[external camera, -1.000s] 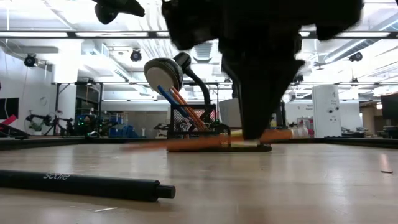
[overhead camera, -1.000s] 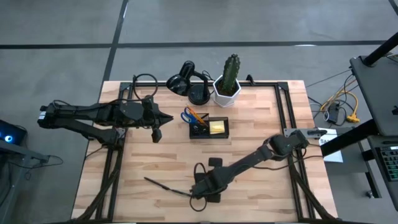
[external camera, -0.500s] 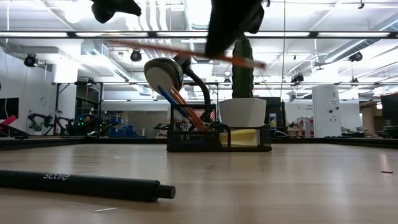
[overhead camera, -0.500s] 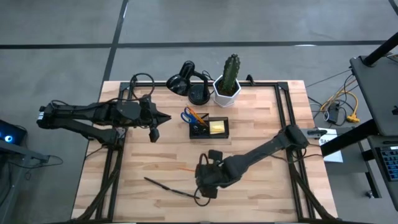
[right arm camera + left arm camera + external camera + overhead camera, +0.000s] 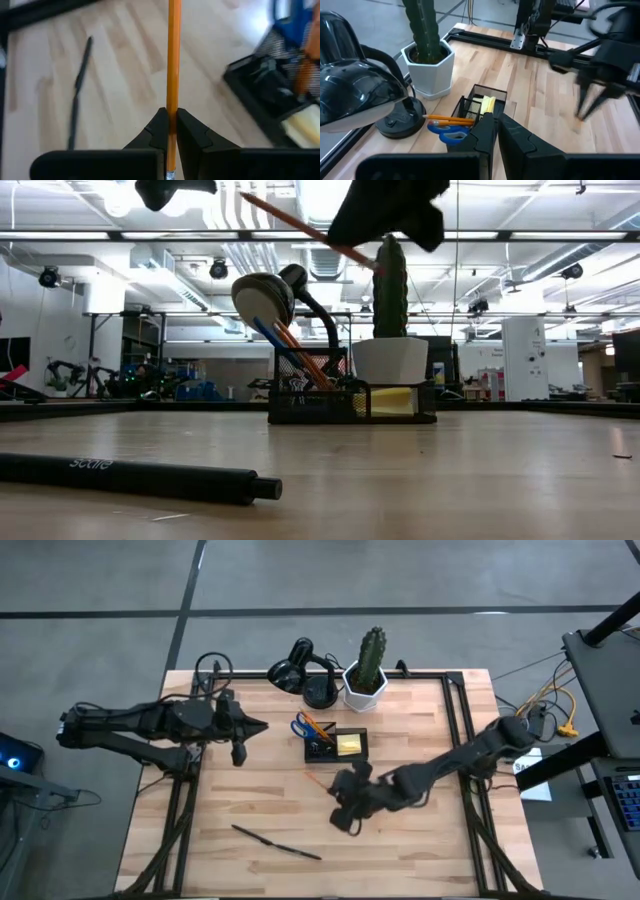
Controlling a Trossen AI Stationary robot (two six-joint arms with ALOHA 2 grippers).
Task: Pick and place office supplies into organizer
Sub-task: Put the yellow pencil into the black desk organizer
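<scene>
While your left gripper [image 5: 495,131] waits shut beside the organizer [image 5: 337,747], your right gripper [image 5: 170,122] pinches a pencil [image 5: 173,60] above the worktop [image 5: 250,800], near that organizer.

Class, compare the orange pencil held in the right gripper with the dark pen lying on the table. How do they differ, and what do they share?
The orange pencil is clamped in the right gripper and held up off the table; the dark pen lies flat on the wood, untouched.
The pencil is bright orange; the pen is black.
The pencil is close to the organizer; the pen lies farther off, near the table's front edge.
Both are long, thin writing tools, neither yet in the organizer.
</scene>
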